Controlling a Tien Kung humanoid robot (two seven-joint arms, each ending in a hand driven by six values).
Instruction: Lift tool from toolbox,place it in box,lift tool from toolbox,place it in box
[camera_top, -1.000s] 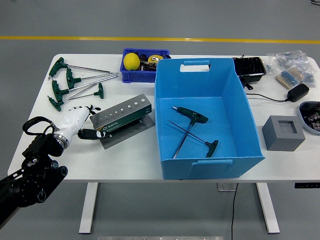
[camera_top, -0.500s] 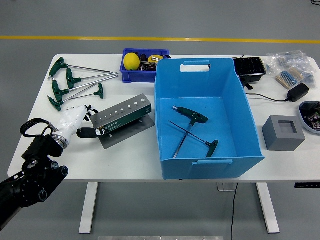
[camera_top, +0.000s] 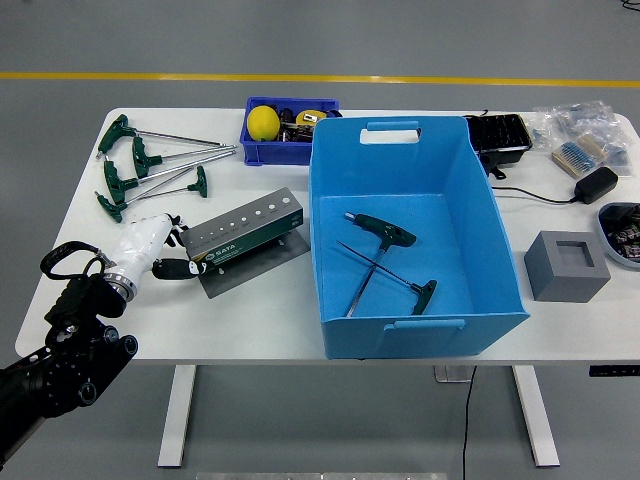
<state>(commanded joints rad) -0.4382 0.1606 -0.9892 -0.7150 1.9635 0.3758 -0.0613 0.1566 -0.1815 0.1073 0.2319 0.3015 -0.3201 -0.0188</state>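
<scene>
Now the left hand sits at the left end of the gray tool holder, and its fingers are closing around it. Two green-handled tools lie crossed inside the big blue box. More green-handled tools lie on the white table, near the far left corner.

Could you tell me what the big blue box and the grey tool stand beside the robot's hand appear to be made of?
Blue box: probably thin plastic sheet, with flat matte walls and cut-out handles. Tool stand: likely brushed metal, dull grey with drilled holes.
</scene>
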